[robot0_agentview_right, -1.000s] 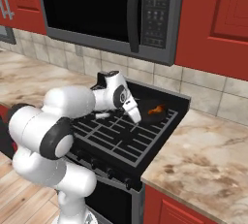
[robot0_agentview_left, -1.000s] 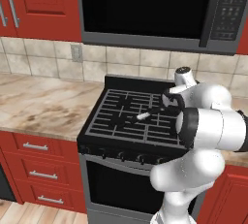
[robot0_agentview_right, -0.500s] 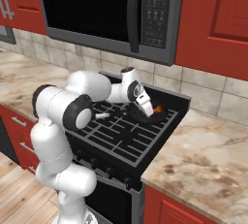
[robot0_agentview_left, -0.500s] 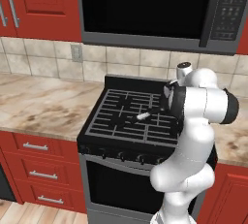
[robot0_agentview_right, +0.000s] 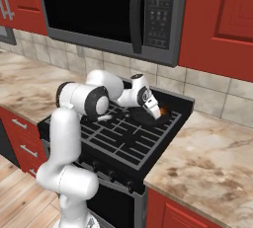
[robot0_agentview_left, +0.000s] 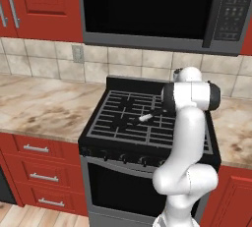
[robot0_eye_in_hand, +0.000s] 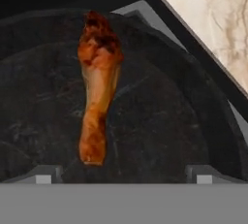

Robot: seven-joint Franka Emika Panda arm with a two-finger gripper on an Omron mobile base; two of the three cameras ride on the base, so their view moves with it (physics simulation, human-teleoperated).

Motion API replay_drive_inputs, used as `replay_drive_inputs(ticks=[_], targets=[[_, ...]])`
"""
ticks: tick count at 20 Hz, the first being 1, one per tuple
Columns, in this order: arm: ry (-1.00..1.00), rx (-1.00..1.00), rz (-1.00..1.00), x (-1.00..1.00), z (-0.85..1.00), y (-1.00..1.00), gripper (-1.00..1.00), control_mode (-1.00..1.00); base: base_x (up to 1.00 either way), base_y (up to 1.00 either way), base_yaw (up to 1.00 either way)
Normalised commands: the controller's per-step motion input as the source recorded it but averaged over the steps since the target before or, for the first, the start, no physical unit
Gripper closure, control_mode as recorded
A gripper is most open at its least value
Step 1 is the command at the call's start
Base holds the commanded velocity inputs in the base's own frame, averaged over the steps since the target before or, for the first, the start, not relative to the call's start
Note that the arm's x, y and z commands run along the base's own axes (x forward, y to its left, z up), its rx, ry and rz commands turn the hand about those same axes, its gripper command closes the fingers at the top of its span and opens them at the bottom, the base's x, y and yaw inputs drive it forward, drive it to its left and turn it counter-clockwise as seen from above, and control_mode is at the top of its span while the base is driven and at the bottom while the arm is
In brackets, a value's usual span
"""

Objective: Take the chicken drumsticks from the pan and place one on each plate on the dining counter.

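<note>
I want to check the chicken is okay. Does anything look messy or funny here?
Nothing looks spilled or broken. One chicken drumstick lies flat in the dark pan on the stove. The open gripper hangs just above it, not touching. A second drumstick can't be made out.

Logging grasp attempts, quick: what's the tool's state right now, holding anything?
Tool: open, holding nothing, poised over the chicken drumstick in the pan.

One orange-brown chicken drumstick [robot0_eye_in_hand: 99,86] lies flat in the dark pan [robot0_eye_in_hand: 160,116].
</note>
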Motion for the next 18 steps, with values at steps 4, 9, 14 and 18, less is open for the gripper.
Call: replay_drive_inputs(ticks=[4,9,14,18], targets=[[0.0,0.0,0.0,0.7,-0.2,-0.33,-1.0,-1.0,0.0,0.0,0.0],[0.0,0.0,0.0,0.6,-0.18,-0.3,-1.0,-1.0,0.0,0.0,0.0],[0.0,-0.01,-0.01,0.2,-0.56,-0.08,-1.0,-1.0,0.0,0.0,0.0],[0.0,-0.03,-0.06,-0.16,-0.86,0.0,1.0,-1.0,0.0,0.0,0.0]])
